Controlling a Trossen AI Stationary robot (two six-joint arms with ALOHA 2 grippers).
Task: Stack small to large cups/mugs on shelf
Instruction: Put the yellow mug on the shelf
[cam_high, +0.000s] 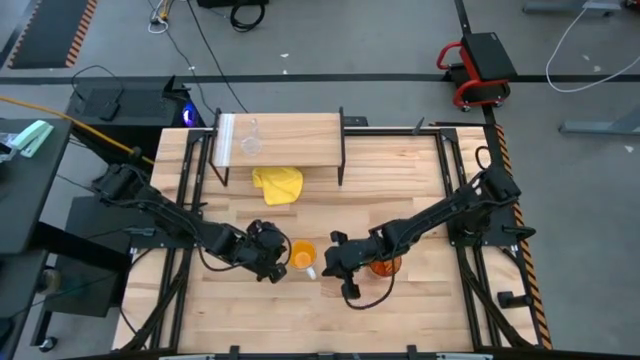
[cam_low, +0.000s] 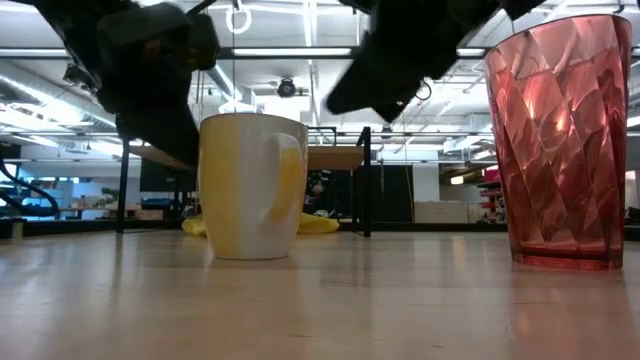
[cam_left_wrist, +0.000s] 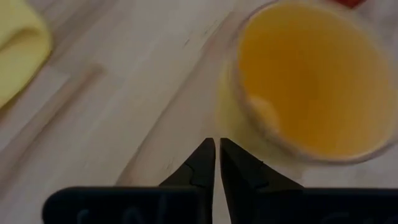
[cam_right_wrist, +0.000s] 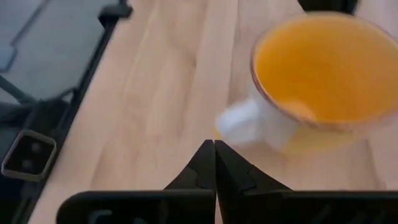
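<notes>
Fingers of the left gripper (cam_left_wrist: 216, 163) were pressed together beside the mug (cam_high: 303, 255), which stood on the table (cam_high: 420, 310). Right gripper (cam_right_wrist: 214, 163), likewise closed, hovered between mug and tumbler (cam_high: 385, 265). Glass (cam_high: 250, 143) sat on the shelf (cam_high: 300, 140).

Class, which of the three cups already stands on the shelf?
The small clear glass, on the shelf. The orange mug and amber tumbler stand on the tabletop.

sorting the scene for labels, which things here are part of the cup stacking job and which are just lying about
Part of the job:
- small clear glass, already on the shelf
- orange mug
- amber tumbler
- left pincer, shut, beside the mug
- right pincer, shut, beside the mug

Lying about:
- yellow cloth, on the table in front of the shelf
</notes>
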